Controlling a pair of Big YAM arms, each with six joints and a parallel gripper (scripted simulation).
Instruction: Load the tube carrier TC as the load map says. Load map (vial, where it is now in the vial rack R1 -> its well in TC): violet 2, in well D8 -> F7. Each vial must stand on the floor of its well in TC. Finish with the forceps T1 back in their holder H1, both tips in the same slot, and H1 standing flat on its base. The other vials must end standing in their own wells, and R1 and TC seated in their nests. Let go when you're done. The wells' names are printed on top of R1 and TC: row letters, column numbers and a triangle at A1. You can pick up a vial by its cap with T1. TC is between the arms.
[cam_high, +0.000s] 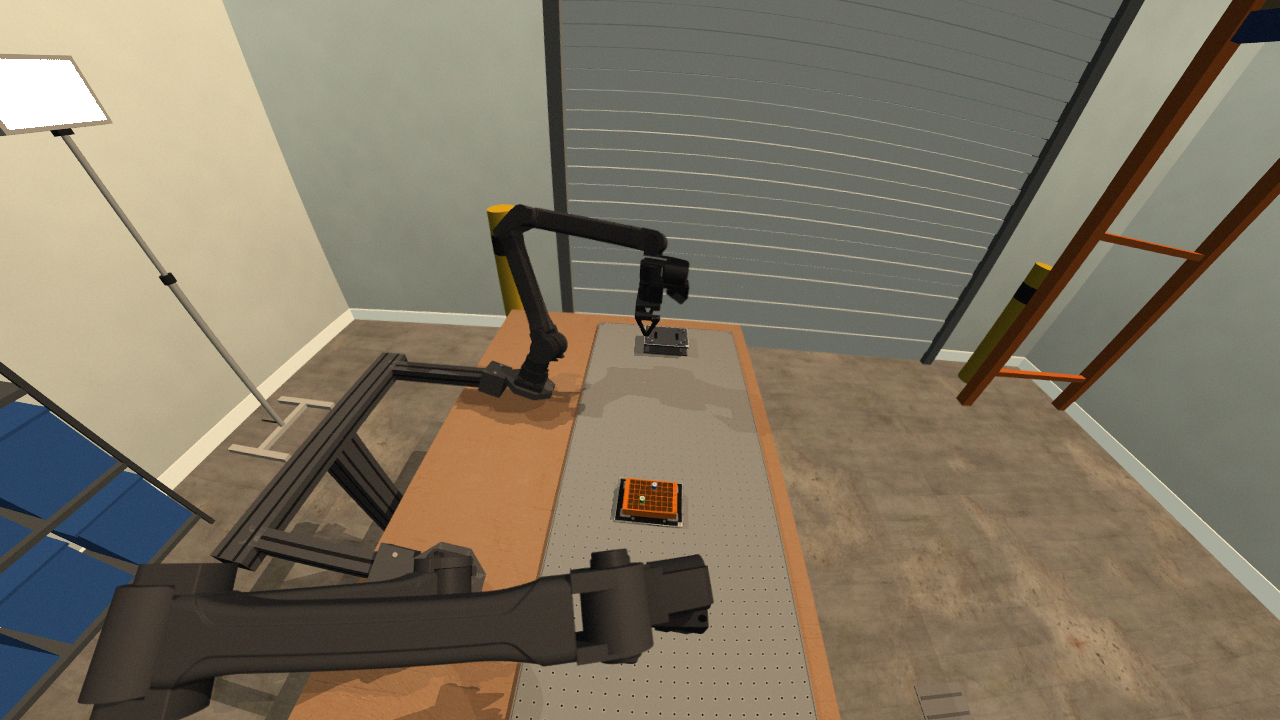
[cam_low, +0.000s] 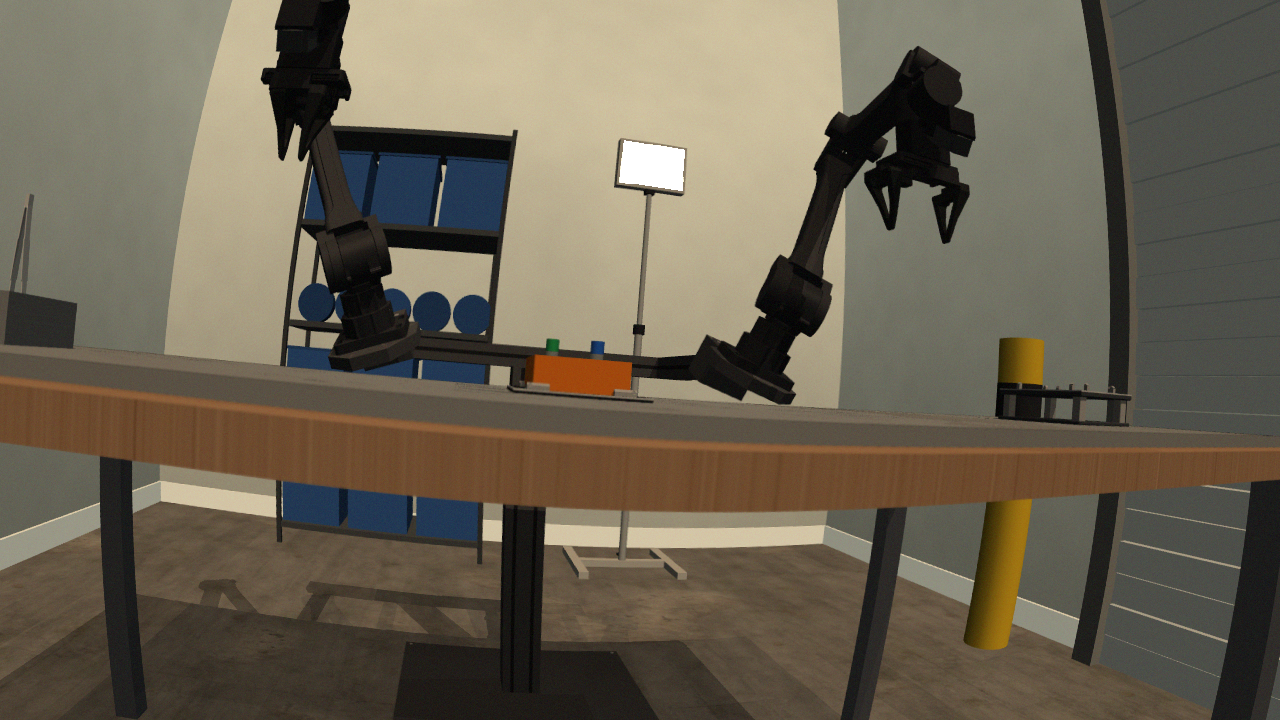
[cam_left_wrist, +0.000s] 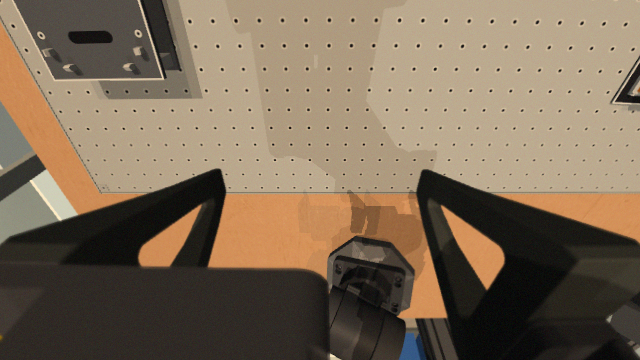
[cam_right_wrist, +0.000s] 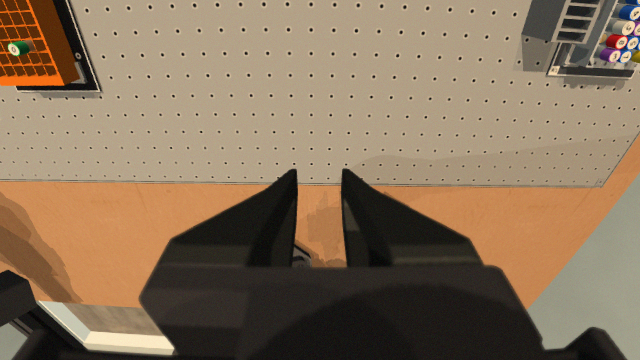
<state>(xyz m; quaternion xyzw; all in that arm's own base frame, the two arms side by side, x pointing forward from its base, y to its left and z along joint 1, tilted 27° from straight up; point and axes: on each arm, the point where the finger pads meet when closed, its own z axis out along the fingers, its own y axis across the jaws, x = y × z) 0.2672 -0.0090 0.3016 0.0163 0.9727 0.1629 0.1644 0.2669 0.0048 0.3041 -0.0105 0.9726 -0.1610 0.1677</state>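
Observation:
The carrier TC (cam_high: 651, 514) (cam_low: 580, 374) (cam_right_wrist: 56, 50) is an orange gridded block on a dark nest between the arms. A green-capped vial (cam_low: 552, 345) (cam_right_wrist: 19, 48) and a blue-capped vial (cam_low: 597, 348) stand in it. Several coloured vials (cam_right_wrist: 617, 42) stand at the upper right edge of the right wrist view; R1 is mostly cut off and violet 2 cannot be told. The grey holder H1 (cam_low: 37, 320) (cam_right_wrist: 541, 21) stands beside it, with forceps T1 (cam_low: 23, 246) upright; the tips are hidden. My left gripper (cam_low: 920, 234) (cam_left_wrist: 321, 180) is wide open, empty, high up. My right gripper (cam_low: 294, 158) (cam_right_wrist: 319, 180) is slightly open, empty, high up.
A dark plated fixture (cam_high: 666, 345) (cam_low: 1065, 394) (cam_left_wrist: 95, 60) with posts and small knobs stands at the left arm's end of the table. The perforated plate (cam_left_wrist: 300, 110) (cam_right_wrist: 225, 100) borders a wooden strip (cam_left_wrist: 265, 215) (cam_right_wrist: 400, 215) near the arm bases.

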